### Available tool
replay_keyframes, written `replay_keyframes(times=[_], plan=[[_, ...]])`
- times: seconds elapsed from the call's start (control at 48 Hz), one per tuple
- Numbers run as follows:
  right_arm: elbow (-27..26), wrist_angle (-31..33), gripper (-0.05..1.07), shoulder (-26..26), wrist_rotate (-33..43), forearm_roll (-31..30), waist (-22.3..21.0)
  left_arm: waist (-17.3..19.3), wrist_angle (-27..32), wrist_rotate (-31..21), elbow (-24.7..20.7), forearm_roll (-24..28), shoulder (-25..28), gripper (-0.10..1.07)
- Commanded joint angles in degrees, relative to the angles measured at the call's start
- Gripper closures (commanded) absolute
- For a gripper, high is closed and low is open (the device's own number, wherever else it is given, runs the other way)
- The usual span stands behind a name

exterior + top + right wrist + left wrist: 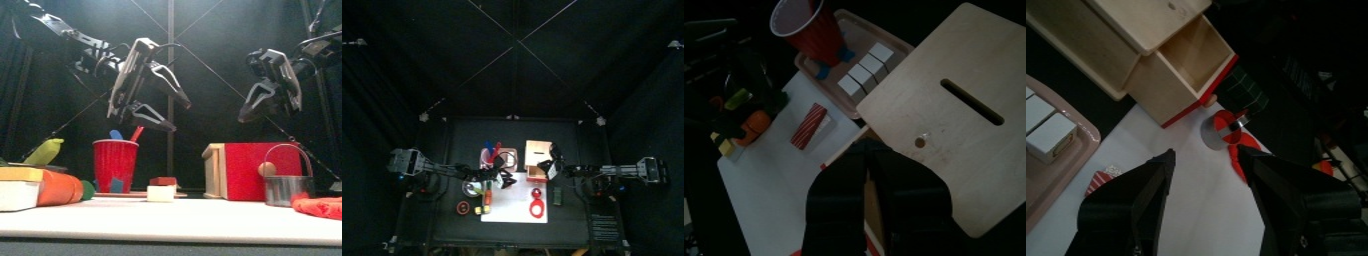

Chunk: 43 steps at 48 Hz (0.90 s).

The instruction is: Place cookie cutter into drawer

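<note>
1. Left gripper [1207,190] – its two jaws stand spread apart at the frame's bottom with nothing between them, over bare white mat [1160,215].
2. Just beyond, right of centre, the cookie cutter [1224,124] lies on the mat's edge, beside a silver pail [1243,88] – small and partly blurred.
3. Above centre, the drawer [1189,58] stands pulled open, its hollow showing empty, its red front facing the pail.
4. Right gripper [267,98] hangs high at the front view's upper right, clear above the tan box; whether it is spread or closed I cannot tell.
5. Red cup [115,165] stands at the left, well apart from the box.
</note>
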Motion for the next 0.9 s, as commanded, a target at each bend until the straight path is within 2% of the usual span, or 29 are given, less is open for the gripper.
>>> replay_keyframes(times=[0.0,0.188,0.292,0.438,0.646,0.875], plan=[[-1.1,-0.1,0.89,-0.4,-0.1,-0.1,0.1,0.2,-0.6,0.2,-0.5,0.1,-1.0,0.09],[-1.1,-0.7,0.89,-2.5,-0.2,1.8,1.7,0.3,-1.8,0.4,-0.1,0.5,-0.7,0.09],[-0.7,-1.8,0.88,-4.3,-0.2,1.8,4.5,0.3,-2.7,0.5,0.3,2.5,-0.8,0.09],[0.4,-2.6,0.81,-6.7,-0.2,2.0,9.8,0.3,-2.8,0.5,0.4,6.8,-1.0,0.09],[2.2,-1.8,0.56,-6.0,0.1,2.7,21.7,0.3,-4.0,0.2,0.8,12.5,-1.0,0.09],[1.2,6.0,0.27,-2.5,-0.2,6.3,29.8,0.2,-6.1,-0.1,1.9,12.3,-0.9,0.09]])
